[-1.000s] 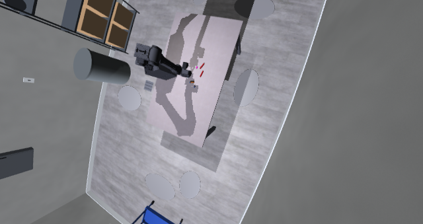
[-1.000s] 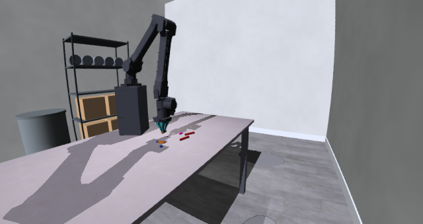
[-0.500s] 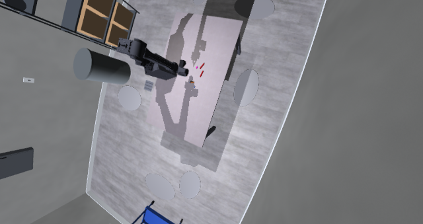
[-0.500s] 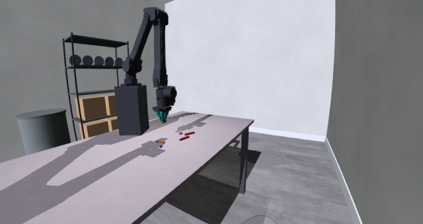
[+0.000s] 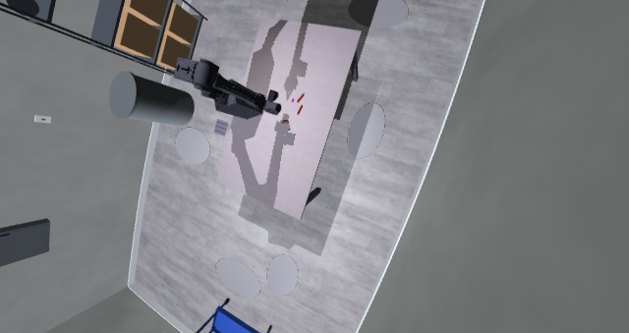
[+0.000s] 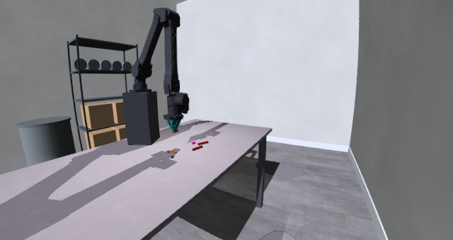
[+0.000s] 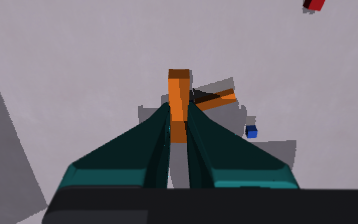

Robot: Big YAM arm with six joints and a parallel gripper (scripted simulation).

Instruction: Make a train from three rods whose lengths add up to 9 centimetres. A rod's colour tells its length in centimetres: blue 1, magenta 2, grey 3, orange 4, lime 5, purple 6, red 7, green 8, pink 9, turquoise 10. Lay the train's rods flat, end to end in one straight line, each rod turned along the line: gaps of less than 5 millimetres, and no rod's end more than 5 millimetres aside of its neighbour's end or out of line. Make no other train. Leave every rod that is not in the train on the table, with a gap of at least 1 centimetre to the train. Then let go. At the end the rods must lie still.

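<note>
Carrying the second orange rod to a likely blue-orange-orange train

At left in the exterior view, a blue rod (image 5: 282, 122) (image 6: 168, 151) lies by one end of the table's orange rod (image 5: 285, 122) (image 6: 173, 152) (image 7: 225, 99); any gap is too small to judge. A loose blue rod (image 5: 289, 129) (image 6: 172, 156) (image 7: 251, 131) sits near. The claw (image 5: 279, 108) (image 6: 174, 129) (image 7: 178, 112) pinches another orange rod (image 6: 175, 132) (image 7: 179, 95) aloft; it probably needs turning, then lowering at the free orange end. Rightward lie a magenta rod (image 5: 293, 100) (image 6: 193, 143) and two reds, likely spares.
</note>
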